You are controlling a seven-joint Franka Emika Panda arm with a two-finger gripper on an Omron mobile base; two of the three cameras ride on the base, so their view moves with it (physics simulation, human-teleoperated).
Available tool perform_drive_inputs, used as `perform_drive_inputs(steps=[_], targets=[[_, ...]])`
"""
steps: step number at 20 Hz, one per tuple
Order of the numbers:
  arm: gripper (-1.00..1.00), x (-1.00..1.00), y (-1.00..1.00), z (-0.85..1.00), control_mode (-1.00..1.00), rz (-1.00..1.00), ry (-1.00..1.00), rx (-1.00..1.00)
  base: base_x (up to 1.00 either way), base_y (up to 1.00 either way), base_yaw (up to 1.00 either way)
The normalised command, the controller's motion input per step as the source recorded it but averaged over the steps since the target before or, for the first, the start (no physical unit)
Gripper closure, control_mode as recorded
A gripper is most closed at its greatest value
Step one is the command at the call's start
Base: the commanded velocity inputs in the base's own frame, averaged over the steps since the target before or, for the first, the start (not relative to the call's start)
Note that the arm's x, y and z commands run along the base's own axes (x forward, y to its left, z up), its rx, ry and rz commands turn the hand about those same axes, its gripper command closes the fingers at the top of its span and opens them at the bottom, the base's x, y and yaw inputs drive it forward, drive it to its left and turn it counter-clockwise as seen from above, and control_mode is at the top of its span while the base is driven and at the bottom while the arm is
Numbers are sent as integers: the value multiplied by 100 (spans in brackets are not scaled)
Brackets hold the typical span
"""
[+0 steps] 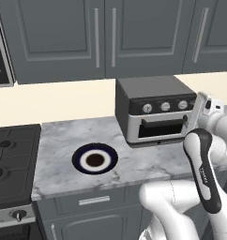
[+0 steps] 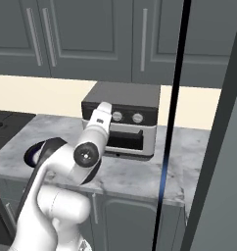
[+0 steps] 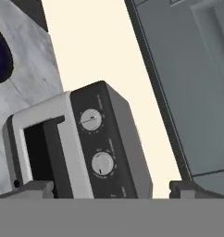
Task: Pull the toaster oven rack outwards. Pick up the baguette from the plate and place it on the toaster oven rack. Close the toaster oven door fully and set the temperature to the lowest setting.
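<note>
A: Toaster oven (image 1: pixel 155 110) is sitting at the counter's back, door up, plate (image 1: pixel 94 160) lying bare.
B: Knob step, I'm judging. Gripper (image 3: pixel 111 189) is hovering spread and empty; next it's needing the temperature knob (image 3: pixel 91 120).

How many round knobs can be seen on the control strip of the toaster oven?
3, in a row along the black strip of the toaster oven: left knob, middle knob, right knob. In the right base view the arm hides one.
</note>
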Motion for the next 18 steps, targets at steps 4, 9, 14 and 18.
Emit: perform_drive_inputs(steps=[4,9,14,18], targets=[[-100,28,0,-17,-100,1,-11,-7,0,0,0],[-100,23,0,-21,-100,5,-6,-4,0,0,0],[-100,29,0,-13,-100,7,-5,-3,0,0,0],[-100,36,0,-6,-100,6,-3,-2,0,0,0]])
